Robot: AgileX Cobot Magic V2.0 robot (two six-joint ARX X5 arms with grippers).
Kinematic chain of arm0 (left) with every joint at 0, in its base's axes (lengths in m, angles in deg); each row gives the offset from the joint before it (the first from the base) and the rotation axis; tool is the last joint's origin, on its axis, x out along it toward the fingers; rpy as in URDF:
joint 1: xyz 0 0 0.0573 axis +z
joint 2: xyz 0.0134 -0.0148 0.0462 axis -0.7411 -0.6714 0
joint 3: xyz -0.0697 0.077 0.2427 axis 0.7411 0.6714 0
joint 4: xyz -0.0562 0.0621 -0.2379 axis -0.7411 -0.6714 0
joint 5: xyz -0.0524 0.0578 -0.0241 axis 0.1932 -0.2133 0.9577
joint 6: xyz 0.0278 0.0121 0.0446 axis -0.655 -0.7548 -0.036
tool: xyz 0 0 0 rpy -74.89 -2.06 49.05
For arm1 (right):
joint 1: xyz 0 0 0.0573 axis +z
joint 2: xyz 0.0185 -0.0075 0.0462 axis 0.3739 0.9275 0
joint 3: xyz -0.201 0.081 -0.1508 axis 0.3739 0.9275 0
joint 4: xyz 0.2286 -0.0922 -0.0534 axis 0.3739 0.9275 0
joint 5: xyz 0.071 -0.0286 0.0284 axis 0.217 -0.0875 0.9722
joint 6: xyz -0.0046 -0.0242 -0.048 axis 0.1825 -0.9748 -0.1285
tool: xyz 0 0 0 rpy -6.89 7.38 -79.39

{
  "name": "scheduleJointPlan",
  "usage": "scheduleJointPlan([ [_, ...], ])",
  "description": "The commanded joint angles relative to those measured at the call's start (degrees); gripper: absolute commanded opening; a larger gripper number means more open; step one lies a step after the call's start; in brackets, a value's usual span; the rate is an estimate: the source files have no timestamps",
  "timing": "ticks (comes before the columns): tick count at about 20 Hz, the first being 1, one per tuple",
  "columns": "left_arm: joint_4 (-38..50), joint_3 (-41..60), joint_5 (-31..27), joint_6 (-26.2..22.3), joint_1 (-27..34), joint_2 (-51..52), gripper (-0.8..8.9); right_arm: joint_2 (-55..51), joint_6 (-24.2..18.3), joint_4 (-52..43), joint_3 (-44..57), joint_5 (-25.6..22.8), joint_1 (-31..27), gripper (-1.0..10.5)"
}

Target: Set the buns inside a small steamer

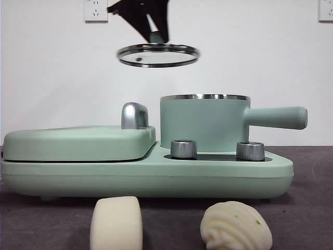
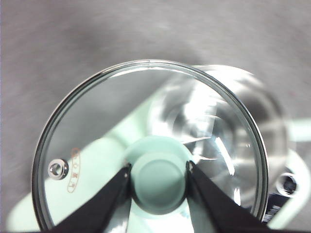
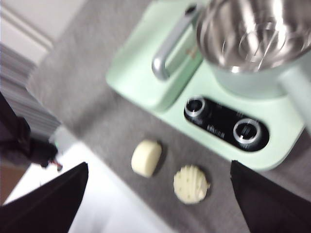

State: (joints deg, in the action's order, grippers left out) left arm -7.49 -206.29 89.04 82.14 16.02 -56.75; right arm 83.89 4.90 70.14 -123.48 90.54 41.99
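We have the steamer [image 1: 204,124] open: its glass lid [image 1: 157,54] hangs in the air above and a little to one side of the pot, and our left gripper [image 2: 159,179] has its jaws clamped on the green knob [image 2: 158,182]. The steel inside of the pot looks empty in the right wrist view, so by our reckoning only the first step is done.

Both buns still lie on the grey table [image 1: 312,219] in front of the cooker, apart from each other: the smooth bun [image 1: 116,223] before the grill plate [image 1: 78,143], the ridged bun [image 1: 235,226] before the pot. Our right gripper [image 3: 158,204] hovers high above them with its jaws wide apart, holding nothing.

What we have left is to pick up each bun, drop it in the pot, and most likely set the lid back. The two dials [image 1: 183,148] and the long handle [image 1: 276,117] sit near the pot, and the lifted lid partly hangs over the opening, so we judge it should move aside first.
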Motion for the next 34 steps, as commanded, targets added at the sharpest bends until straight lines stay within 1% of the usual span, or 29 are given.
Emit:
scheduleJointPlan([
  [1,-1.57,-2.32,0.20,0.44,2.38,2.01,0.51,4.11,3.67,-1.16,-1.09,-3.87,7.69,4.6],
  [4,-1.62,-2.32,0.20,0.92,6.51,2.60,0.51,10.25,7.30,-4.96,-1.09,-9.03,18.29,4.6],
  [8,-1.55,-2.32,0.20,1.36,10.86,2.60,0.51,20.28,11.67,-8.68,-1.09,-14.27,31.08,4.6],
  [10,-1.20,-2.32,0.20,1.49,12.63,2.60,0.51,25.92,13.64,-10.08,-1.09,-17.46,36.35,4.6],
  [13,-1.22,-2.32,0.20,1.90,14.58,2.60,0.51,33.77,14.32,-13.57,-1.09,-22.08,41.48,4.7],
  [15,-1.20,-2.32,0.20,1.95,15.26,2.60,0.51,38.38,14.38,-15.63,-1.09,-22.36,42.60,4.7],
  [18,-1.22,-2.32,0.20,2.78,15.37,2.60,0.51,44.15,14.60,-18.75,-1.09,-22.36,42.75,4.7],
  [22,-1.14,-2.32,0.20,2.80,15.30,2.60,0.51,49.03,14.62,-21.75,-1.09,-24.87,42.73,4.6],
  [23,-1.09,-2.32,0.20,2.82,15.30,2.60,0.51,49.81,14.60,-22.21,-1.09,-24.92,42.73,4.2],
  [26,-1.01,-2.32,0.20,2.99,15.37,2.60,0.51,50.60,14.62,-23.43,-1.09,-25.29,42.73,1.6],
  [27,-0.98,-2.32,0.20,2.99,15.37,2.60,0.51,50.60,14.60,-23.91,-1.09,-25.53,42.86,1.2],
  [29,-0.92,-2.32,0.20,2.99,15.41,2.60,0.51,50.58,14.62,-24.22,-1.20,-25.22,42.84,1.1],
  [30,-0.90,-2.32,0.20,2.99,15.41,2.60,0.51,50.56,14.62,-23.10,-1.90,-24.65,42.64,1.1],
  [31,-0.79,-2.32,0.20,2.99,15.41,2.60,0.51,50.56,14.62,-19.67,-3.74,-24.28,42.01,1.1],
  [32,-0.76,-2.32,0.20,2.99,15.41,2.60,0.51,50.56,14.34,-15.28,-6.29,-23.17,41.13,1.1],
  [34,-0.76,-2.32,0.20,3.04,15.41,2.60,0.51,50.56,12.66,-6.14,-12.50,-22.71,39.19,1.1],
])
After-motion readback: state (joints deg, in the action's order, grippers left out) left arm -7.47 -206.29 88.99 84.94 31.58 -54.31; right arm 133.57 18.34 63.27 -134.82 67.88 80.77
